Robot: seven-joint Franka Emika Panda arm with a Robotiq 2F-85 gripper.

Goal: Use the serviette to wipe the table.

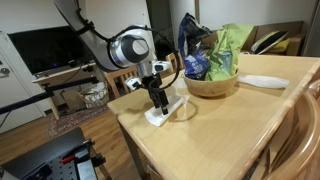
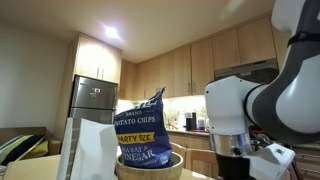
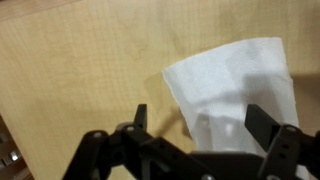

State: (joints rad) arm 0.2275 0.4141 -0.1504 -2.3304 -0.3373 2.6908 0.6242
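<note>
Here the gripper points straight down at the serviette, fingers spread wide and pinching nothing. The serviette lies flat on the table, near its edge. The arm bends down from above — a wooden bowl stands beyond.

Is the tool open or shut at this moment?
Open. In the wrist view the tool has its fingers wide apart, and the serviette lies on the table between them, not pinched.
</note>
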